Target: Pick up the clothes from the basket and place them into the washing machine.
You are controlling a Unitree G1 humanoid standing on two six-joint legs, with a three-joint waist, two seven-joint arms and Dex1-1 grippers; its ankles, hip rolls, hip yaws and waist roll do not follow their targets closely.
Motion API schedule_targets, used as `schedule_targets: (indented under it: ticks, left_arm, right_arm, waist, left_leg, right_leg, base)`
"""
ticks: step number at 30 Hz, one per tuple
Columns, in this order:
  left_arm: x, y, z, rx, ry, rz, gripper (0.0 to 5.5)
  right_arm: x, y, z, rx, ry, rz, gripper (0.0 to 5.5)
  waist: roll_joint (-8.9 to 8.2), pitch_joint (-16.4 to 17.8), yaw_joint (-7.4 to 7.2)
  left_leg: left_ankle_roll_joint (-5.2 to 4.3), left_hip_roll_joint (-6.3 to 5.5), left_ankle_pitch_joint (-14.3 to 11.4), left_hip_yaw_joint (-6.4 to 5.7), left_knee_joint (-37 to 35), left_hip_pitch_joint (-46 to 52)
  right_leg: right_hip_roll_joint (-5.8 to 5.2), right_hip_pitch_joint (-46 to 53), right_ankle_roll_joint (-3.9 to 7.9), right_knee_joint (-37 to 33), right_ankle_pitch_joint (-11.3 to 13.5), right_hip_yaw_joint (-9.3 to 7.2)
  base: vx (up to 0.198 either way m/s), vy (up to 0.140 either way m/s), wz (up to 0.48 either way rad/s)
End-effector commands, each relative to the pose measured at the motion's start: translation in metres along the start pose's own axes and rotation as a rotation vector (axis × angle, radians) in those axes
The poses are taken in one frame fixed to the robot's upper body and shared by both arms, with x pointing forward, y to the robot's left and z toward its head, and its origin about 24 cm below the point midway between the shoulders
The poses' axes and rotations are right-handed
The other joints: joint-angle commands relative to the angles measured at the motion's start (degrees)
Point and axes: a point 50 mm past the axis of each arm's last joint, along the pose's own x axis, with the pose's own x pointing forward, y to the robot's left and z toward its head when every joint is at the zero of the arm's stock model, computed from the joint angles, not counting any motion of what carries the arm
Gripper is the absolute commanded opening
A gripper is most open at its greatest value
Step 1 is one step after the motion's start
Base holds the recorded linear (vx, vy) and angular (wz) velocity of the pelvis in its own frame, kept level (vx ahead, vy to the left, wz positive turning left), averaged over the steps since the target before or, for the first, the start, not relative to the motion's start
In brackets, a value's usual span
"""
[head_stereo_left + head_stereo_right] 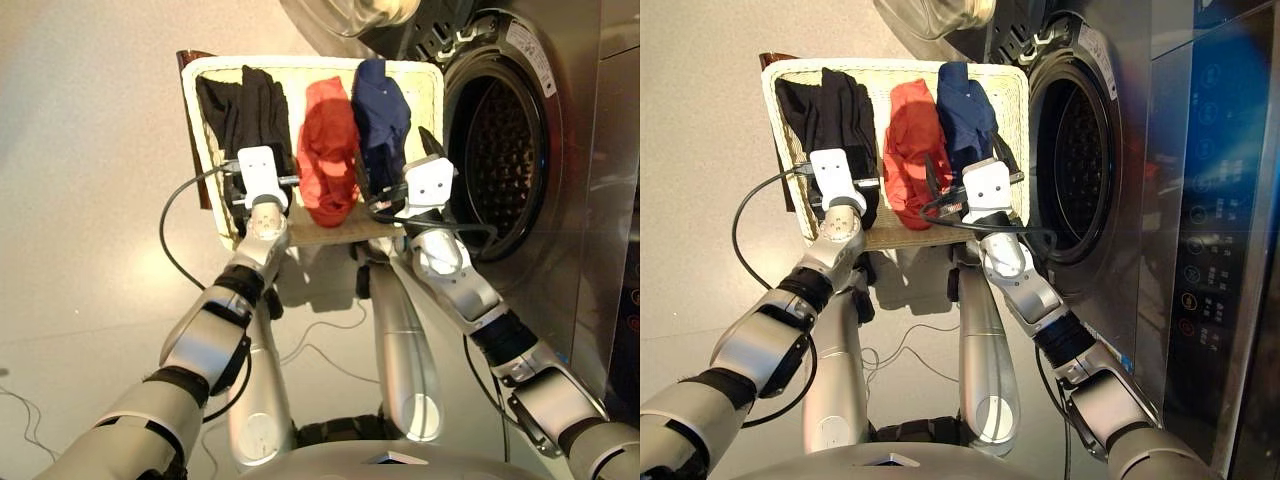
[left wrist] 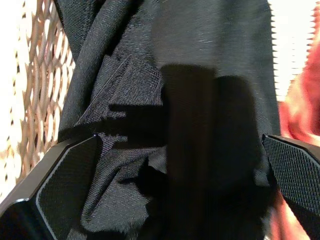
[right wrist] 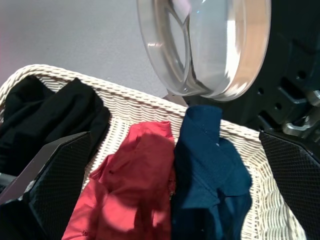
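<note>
The left hand (image 2: 170,200) is spread wide, its two black fingers (image 2: 60,190) standing either side of the black garment (image 1: 245,115) just below it; the cloth is a fine dark knit, rumpled into folds. The right hand (image 3: 170,200) is likewise open and holds nothing, poised over the near ends of the orange-red garment (image 1: 328,150) and the navy blue garment (image 1: 382,112).

All three clothes lie side by side in the basket (image 1: 428,85), a shallow cream woven tray in the upper middle of the head views: black on the left, orange-red in the middle, navy on the right. The red one is crumpled; the navy one is folded over, and its far end lies over the basket's far rim.

The washing machine (image 1: 560,150) fills the right of the frame, dark and glossy, its round drum opening (image 1: 500,140) just beside the basket's right edge. Its clear-glass door (image 3: 210,45) hangs swung open at the top edge, cut off there in the head views.

The wrist housings cover parts of the near ends of the black and navy clothes in the head views. A brown object (image 1: 193,58) behind the basket's left rim is mostly hidden; I cannot tell what it is.
</note>
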Motion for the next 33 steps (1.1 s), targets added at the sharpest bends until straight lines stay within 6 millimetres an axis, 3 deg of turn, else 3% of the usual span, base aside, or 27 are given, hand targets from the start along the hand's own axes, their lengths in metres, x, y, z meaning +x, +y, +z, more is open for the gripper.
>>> schedule_targets:
  ticks: [1,9,15,16,21,22,25,33]
  left_arm:
    - [0.009,0.005,0.015,-0.062,-0.016,0.071,5.50]
    - [0.018,0.022,0.025,-0.013,-0.029,0.126,5.50]
    - [0.023,0.032,0.032,0.020,-0.043,0.144,5.50]
    - [0.024,0.034,0.032,0.022,-0.044,0.143,5.50]
    - [0.025,0.032,0.032,0.032,-0.029,0.104,5.50]
    - [0.025,0.032,0.032,0.044,-0.032,0.092,4.36]
    - [0.024,0.030,0.030,0.052,-0.023,0.080,0.00]
    - [0.019,0.017,0.028,0.107,-0.059,0.007,0.00]
  right_arm:
    - [-0.001,0.004,0.037,0.059,-0.204,0.007,5.50]
    - [-0.002,0.002,0.044,0.067,-0.241,0.015,5.50]
    - [-0.003,-0.002,0.047,0.063,-0.254,0.023,5.50]
    - [-0.003,-0.002,0.047,0.062,-0.253,0.024,5.50]
    - [-0.004,-0.002,0.048,0.091,-0.249,0.045,5.50]
    - [-0.004,-0.002,0.048,0.096,-0.248,0.051,5.50]
    - [-0.005,-0.002,0.047,0.103,-0.235,0.067,5.50]
    - [-0.003,-0.004,0.037,0.178,-0.167,0.090,5.50]
  waist:
    - [0.28,-0.64,-0.38]
    - [-0.03,-1.04,-0.65]
    - [-0.49,-1.13,-0.88]
    - [-0.46,-1.30,-0.83]
    - [-0.56,-1.40,-0.97]
    - [-0.51,-1.52,-0.97]
    - [-0.42,-2.01,-0.92]
    - [-0.17,-2.81,-0.40]
  left_leg:
    - [-0.83,1.82,-2.78,-2.73,5.40,-3.07]
    - [-0.92,2.52,-3.79,-3.79,9.26,-7.39]
    - [-0.61,2.39,-4.18,-4.43,10.81,-9.46]
    - [-0.83,2.31,-6.25,-4.80,11.44,-8.96]
    - [-0.51,1.95,-6.20,-5.30,11.86,-10.15]
    - [-0.40,1.91,-6.11,-5.39,11.75,-10.26]
    - [-0.23,1.53,-5.85,-5.55,11.64,-10.88]
    - [-0.02,0.82,-4.72,-5.61,9.48,-10.30]
  right_leg:
    - [-1.25,-0.19,6.07,3.81,-1.46,1.70]
    - [-0.83,-4.19,6.04,6.73,-2.27,1.94]
    - [-0.68,-6.22,6.32,8.09,-2.13,2.33]
    - [-0.59,-5.92,6.72,9.04,-3.98,2.34]
    - [-0.73,-6.81,6.80,9.36,-3.85,2.51]
    - [-0.68,-6.99,6.83,9.31,-3.75,2.59]
    - [-0.85,-7.24,6.81,9.22,-3.61,2.62]
    - [-1.11,-6.93,6.92,7.78,-2.73,2.86]
  base:
    - [0.000,0.000,0.000]
    - [0.000,0.000,0.000]
    - [0.013,0.005,-0.006]
    - [0.078,0.021,-0.039]
    - [0.014,0.007,-0.010]
    - [0.000,0.000,0.000]
    - [0.000,0.000,0.000]
    - [0.000,0.000,0.000]
